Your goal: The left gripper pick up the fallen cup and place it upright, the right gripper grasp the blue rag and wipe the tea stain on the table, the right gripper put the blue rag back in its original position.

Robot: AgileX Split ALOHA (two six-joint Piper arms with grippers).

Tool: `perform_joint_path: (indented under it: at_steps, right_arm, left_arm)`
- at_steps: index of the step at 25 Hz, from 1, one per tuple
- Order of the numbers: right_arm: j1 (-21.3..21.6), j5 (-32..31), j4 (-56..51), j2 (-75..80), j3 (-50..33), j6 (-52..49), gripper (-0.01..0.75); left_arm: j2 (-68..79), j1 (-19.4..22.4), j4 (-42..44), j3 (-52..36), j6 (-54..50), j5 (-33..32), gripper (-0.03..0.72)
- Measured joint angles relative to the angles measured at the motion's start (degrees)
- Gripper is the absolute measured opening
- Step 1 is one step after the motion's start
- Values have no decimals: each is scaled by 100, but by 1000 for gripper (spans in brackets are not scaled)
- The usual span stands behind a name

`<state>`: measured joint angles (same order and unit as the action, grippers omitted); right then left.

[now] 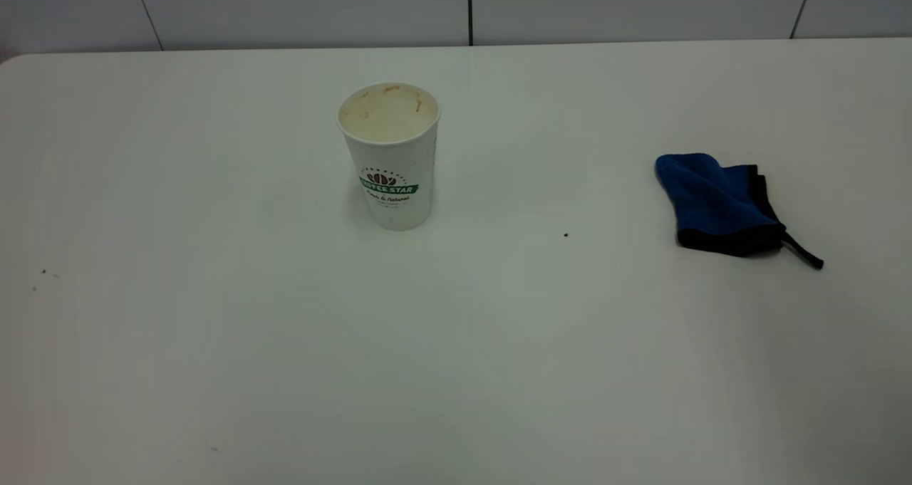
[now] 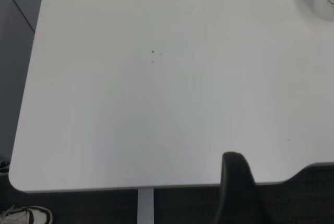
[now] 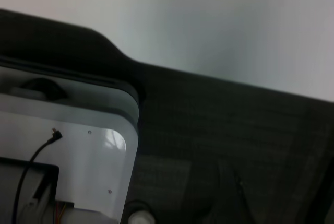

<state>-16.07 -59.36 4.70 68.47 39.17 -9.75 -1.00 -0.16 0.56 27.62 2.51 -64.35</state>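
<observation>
Blue rag (image 1: pixel 719 204) flat (loop trailing right); cup (image 1: pixel 390 155) upright.

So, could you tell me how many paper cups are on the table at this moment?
1. The cup stands upright on the table, left of the blue rag. Nothing in view could hide another.

One cup (image 1: pixel 389 156) is standing upright on the one table (image 1: pixel 456 357). One rag (image 1: pixel 716 204) is lying well to its right. One tiny dark speck (image 1: pixel 566 235) is sitting between them, and two faint specks (image 1: pixel 39 278) are showing near the table's left edge.
</observation>
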Motion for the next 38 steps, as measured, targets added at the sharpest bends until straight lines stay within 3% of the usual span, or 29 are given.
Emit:
perform_joint_path:
  at_steps: [6,23,38]
  right_arm:
    - [12,-183,-35,-1361,-1161,-103,512]
    - [1426,-330,0,-4789,-1228,-109,512]
    - [1446,-449,-5,-6824,-1228,-109,510]
  left_arm:
    - [0,0,0,0,0,0,474]
    - [0,0,0,0,0,0,474]
    - [0,0,0,0,0,0,474]
